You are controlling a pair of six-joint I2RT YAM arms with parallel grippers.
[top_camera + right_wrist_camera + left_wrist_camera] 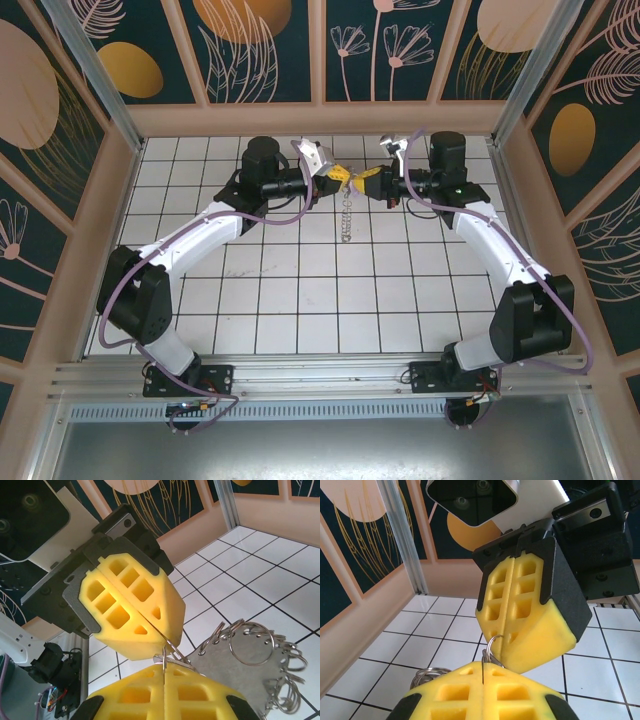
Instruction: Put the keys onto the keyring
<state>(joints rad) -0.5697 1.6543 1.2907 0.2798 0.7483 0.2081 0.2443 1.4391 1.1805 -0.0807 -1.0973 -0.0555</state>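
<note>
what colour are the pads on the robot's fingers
Bright yellow with a grid of square pockets, on both arms' fingers; clearest in the left wrist view.

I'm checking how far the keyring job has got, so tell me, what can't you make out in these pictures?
Top view: what the left gripper and right gripper pinch between them is too small; the hanging chain blurs.
Left wrist view: the small ring runs down behind yellow pads.
Right wrist view: the ring-hung plate is partly hidden behind fingers and its own rings.
Whether a key is threaded: cannot tell.
</note>
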